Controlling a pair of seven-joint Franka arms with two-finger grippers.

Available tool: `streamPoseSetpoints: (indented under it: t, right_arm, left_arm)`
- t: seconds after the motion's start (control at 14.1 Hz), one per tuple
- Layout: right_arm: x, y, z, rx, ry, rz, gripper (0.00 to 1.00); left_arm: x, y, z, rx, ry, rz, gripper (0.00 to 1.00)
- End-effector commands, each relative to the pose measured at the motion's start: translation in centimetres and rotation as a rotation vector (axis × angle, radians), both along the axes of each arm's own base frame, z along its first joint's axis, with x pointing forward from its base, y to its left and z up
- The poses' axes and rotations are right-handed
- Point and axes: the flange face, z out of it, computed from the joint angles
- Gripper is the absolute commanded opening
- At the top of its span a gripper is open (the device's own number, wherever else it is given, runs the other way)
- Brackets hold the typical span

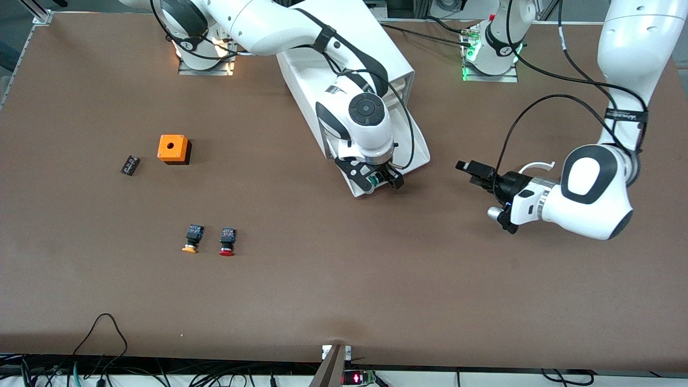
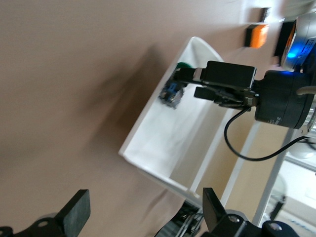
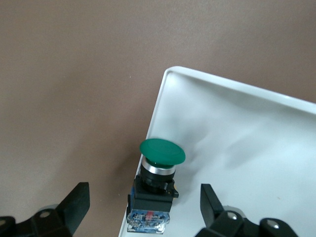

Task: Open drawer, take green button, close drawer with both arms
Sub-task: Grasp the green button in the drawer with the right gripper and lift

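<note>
Green-capped button [image 3: 154, 187] lengthwise along drawer [image 3: 237, 148] edge

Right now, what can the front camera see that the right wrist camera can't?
Only the front view shows both arms, the left gripper over bare table, the cabinet, the orange box, and the orange-capped and red-capped buttons. Only the right wrist view shows the green button clearly, lying at the drawer's edge between open fingers. Both show the open drawer and the table.
</note>
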Motion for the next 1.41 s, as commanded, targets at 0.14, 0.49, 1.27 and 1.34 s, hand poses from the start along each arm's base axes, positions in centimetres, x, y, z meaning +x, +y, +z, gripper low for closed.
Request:
streamPoseSetpoints:
  t: [0.14,0.49,1.27,1.34]
  right_arm:
    - [-0.3,1.2,-1.2,0.026,-0.024,-0.033,0.84]
    - [-0.6,1.4,-0.7,0.014,-0.024,-0.013,0.18]
    - [7.5,-7.5,8.5,0.035,-0.075,0.211,0.0]
    - [9.0,-9.6,9.3,0.026,-0.073,0.273,0.0]
  left_arm:
    - [0.8,1.6,4.8,0.188,-0.067,-0.045,1.0]
    - [1.0,2.1,10.6,0.432,-0.17,-0.102,1.0]
    - [5.2,2.4,14.7,0.639,-0.427,-0.091,1.0]
    - [5.1,1.9,14.6,0.657,-0.412,-0.056,1.0]
